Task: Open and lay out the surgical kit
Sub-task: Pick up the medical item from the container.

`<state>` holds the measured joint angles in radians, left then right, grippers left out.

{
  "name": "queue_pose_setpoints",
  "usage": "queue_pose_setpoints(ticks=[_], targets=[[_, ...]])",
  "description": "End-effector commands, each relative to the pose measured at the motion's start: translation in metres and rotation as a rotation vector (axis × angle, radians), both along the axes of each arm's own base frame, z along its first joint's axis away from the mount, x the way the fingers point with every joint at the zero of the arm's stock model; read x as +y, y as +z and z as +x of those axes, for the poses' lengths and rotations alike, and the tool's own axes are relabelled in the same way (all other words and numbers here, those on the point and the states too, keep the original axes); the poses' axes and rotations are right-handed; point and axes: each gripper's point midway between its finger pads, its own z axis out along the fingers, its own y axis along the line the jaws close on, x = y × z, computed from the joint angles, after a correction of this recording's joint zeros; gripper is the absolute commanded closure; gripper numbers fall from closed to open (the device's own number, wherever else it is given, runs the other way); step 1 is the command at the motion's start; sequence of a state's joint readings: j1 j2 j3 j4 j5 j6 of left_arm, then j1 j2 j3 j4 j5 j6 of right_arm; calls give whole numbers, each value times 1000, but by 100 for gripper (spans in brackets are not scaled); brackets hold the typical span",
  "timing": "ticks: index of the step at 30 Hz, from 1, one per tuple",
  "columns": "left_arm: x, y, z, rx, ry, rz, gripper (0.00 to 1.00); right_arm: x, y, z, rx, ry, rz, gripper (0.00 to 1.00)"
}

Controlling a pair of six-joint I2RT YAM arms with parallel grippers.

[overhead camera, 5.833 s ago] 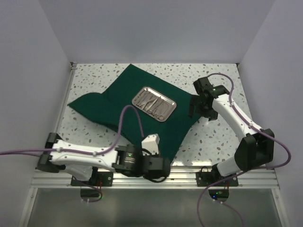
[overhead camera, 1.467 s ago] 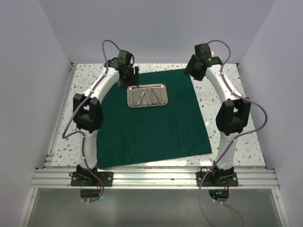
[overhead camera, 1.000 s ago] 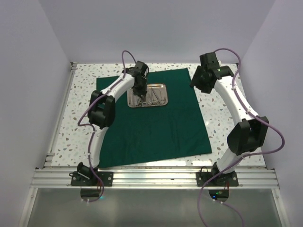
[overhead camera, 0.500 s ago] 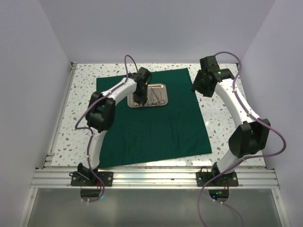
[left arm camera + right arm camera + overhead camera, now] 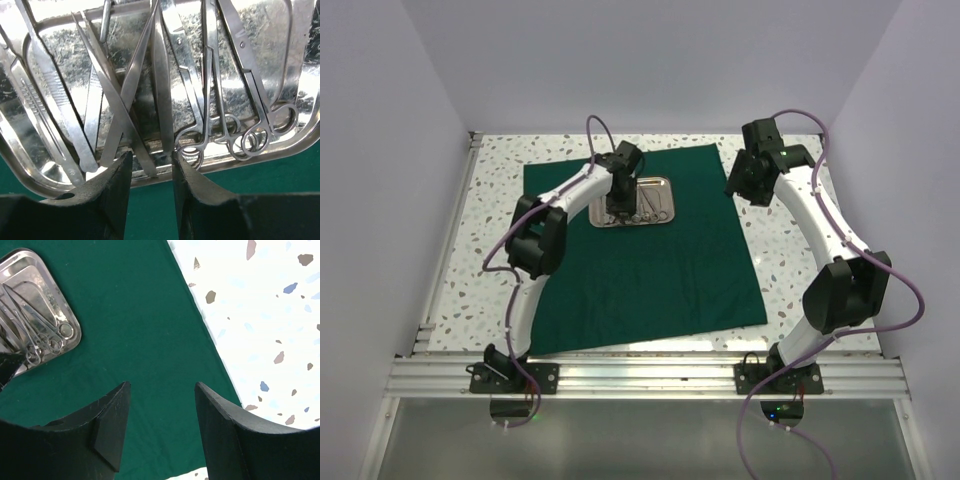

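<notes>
The dark green cloth [image 5: 640, 270] lies spread flat on the table. The shiny steel tray [image 5: 665, 202] sits on its far part. In the left wrist view the tray [image 5: 301, 75] holds crossed tweezers [image 5: 120, 105], a scalpel [image 5: 45, 95] and ring-handled scissors and clamps [image 5: 235, 135]. My left gripper [image 5: 150, 159] is open and low at the tray's near rim, its fingers either side of the tweezer ends; it also shows in the top view [image 5: 618, 205]. My right gripper [image 5: 162, 387] is open and empty above the cloth [image 5: 125, 315] near its right edge.
Speckled white table [image 5: 800, 270] surrounds the cloth, with grey walls on three sides. A metal rail [image 5: 640, 375] runs along the near edge. In the right wrist view the tray [image 5: 55, 290] is at upper left and bare table [image 5: 270, 315] at right.
The cloth went from half-folded to spread flat. My left gripper moved from the cloth's near edge onto the tray and lowered. My right gripper drew back a little along the right edge.
</notes>
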<state>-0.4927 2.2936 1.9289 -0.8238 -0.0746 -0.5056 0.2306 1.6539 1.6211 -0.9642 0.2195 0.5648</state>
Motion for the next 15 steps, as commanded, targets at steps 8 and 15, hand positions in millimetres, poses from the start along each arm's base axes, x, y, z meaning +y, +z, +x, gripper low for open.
queue_pose_setpoints(ticks=[8,15], targets=[[5,-22,2,26,38,56,59,-8,6,0,-7,6,-43,42],[8,-44,-15,102,37,36,81,-11,1,-1,4,2,-48,42]])
